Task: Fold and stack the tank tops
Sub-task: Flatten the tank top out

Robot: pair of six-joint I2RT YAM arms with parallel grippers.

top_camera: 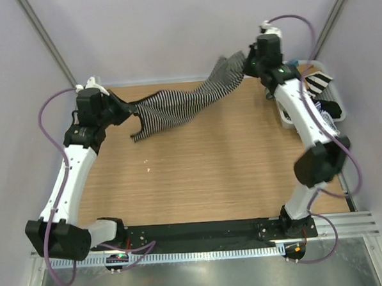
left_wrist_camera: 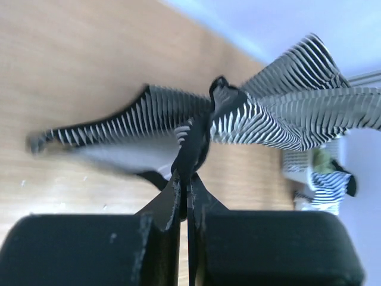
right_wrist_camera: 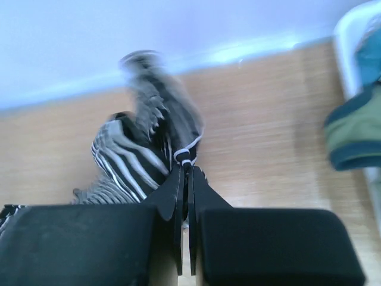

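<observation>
Starting at the near edge, my two arm bases are bolted to a black mounting strip (top_camera: 202, 231). Beyond it stretches the light-brown wooden table (top_camera: 199, 181).

Farther out on my left, my left claw (top_camera: 130, 110) (left_wrist_camera: 186, 179) is clamped tight on one end of the soft, fine black-and-white striped tank top (top_camera: 176, 108) (left_wrist_camera: 268, 119). My left wrist camera shows the fingers meeting on a dark-trimmed edge of the cloth.

From there the top runs across the far half of the table and rises toward my right side, twisted and held up off the wood between both claws. A loose strap end droops below my left claw. It may brush the table, but I cannot be sure.

At the far right corner, my right claw (top_camera: 246, 62) (right_wrist_camera: 186, 170) is also closed on the tank top (right_wrist_camera: 128, 155). That wrist view is blurred, so I cannot tell which part of the garment it grips.

Just right of that arm, at the table's far right edge, stands a white plastic basket (top_camera: 283, 116) (right_wrist_camera: 345, 36). It holds a bold wide-striped black-and-white cloth (top_camera: 317, 82) and green and teal clothes (right_wrist_camera: 354, 134).
</observation>
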